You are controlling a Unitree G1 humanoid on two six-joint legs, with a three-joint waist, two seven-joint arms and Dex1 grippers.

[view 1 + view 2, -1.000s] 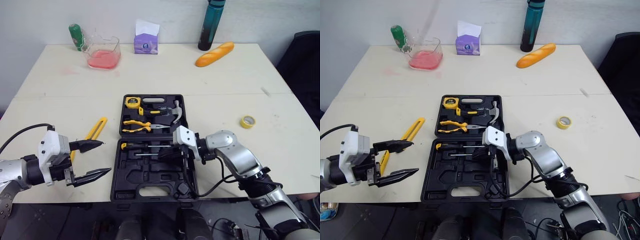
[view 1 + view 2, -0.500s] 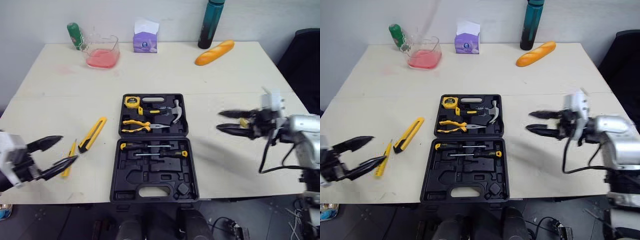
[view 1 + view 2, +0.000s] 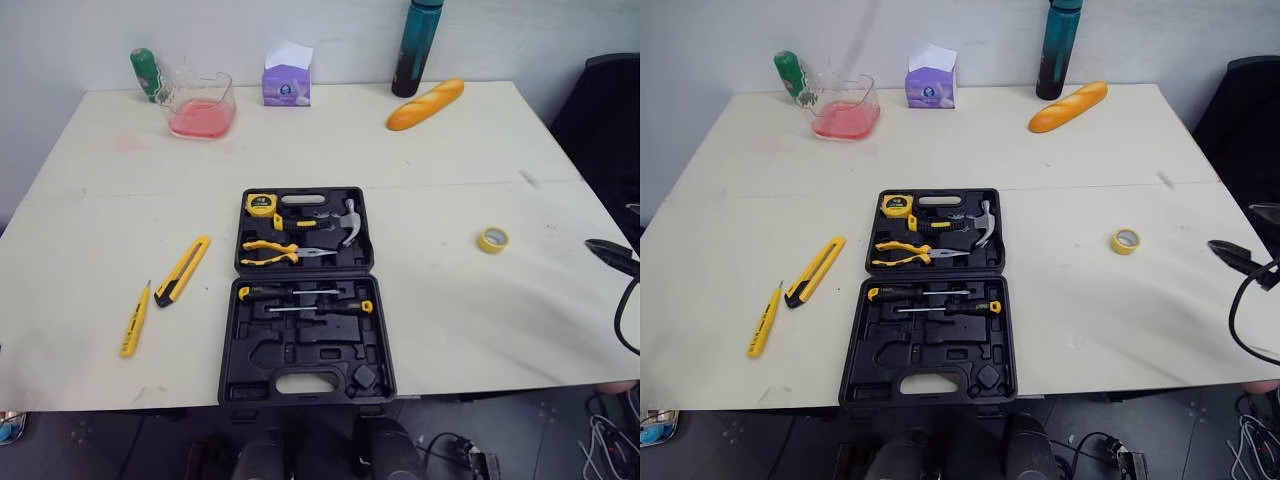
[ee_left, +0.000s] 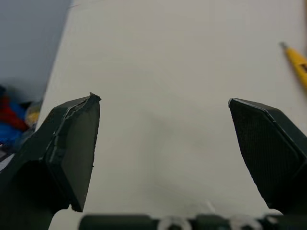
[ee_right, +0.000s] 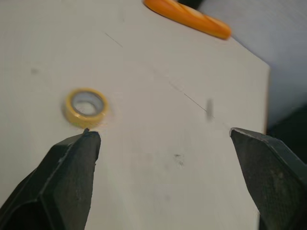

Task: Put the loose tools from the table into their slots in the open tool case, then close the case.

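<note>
Arms have swung off the tool case (image 3: 262, 350); right gripper (image 5: 164, 132), at right edge, and left gripper (image 4: 164, 101) gape wide.

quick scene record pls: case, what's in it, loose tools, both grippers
case: tool case open, flat on the table, near centre
in case: tape measure, pliers, hammer, two screwdrivers
empty slots: several in the near half
loose tools: utility knife and slim yellow tool, left of the case, apart from each other
left gripper: open, over bare table
right gripper: open, empty, near the tape roll
far edge: bread roll, bottle, tissue box
</note>
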